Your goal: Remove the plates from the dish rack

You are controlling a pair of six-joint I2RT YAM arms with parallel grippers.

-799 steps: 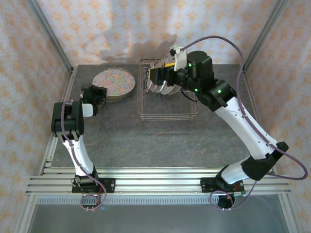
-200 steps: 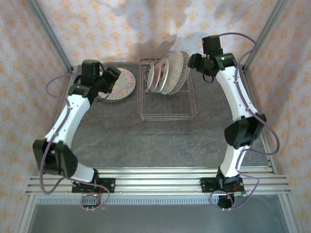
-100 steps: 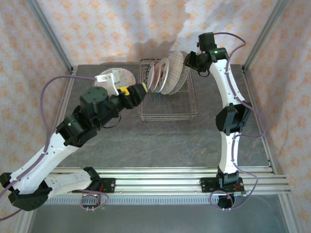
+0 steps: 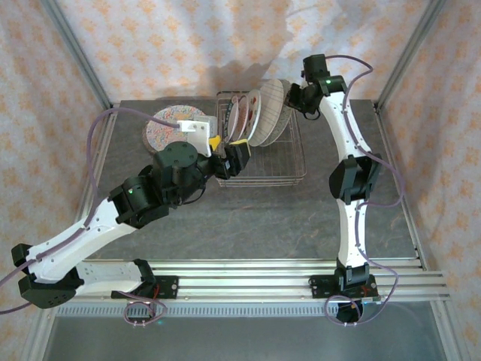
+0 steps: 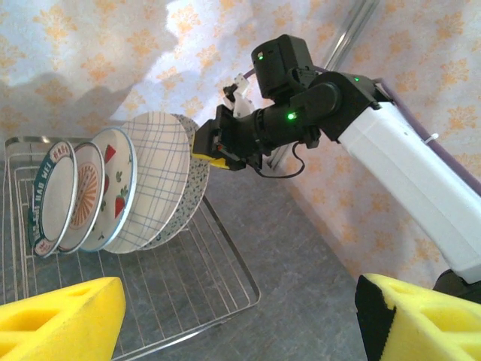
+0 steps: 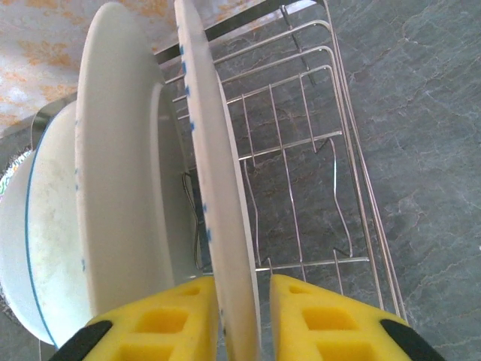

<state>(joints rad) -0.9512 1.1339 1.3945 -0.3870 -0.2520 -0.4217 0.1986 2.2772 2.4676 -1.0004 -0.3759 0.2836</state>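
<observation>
My left end effector (image 5: pixel 239 322) gapes wide, empty. My right end effector (image 6: pixel 244 293) straddles the rim of the speckled plate (image 6: pixel 216 188); clamped or not, I cannot tell.

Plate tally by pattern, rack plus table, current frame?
Dark-rimmed plate: 1
Orange-patterned plate: 1
Strawberry-print plate: 1
Pink-grid plate: 1
Speckled plate: 1
Floral plate: 1
Total: 6

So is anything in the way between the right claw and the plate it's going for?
Nothing visible. The right gripper has its fingers on either side of the end plate, at its rim. The next plate leans just behind it in the rack.
</observation>
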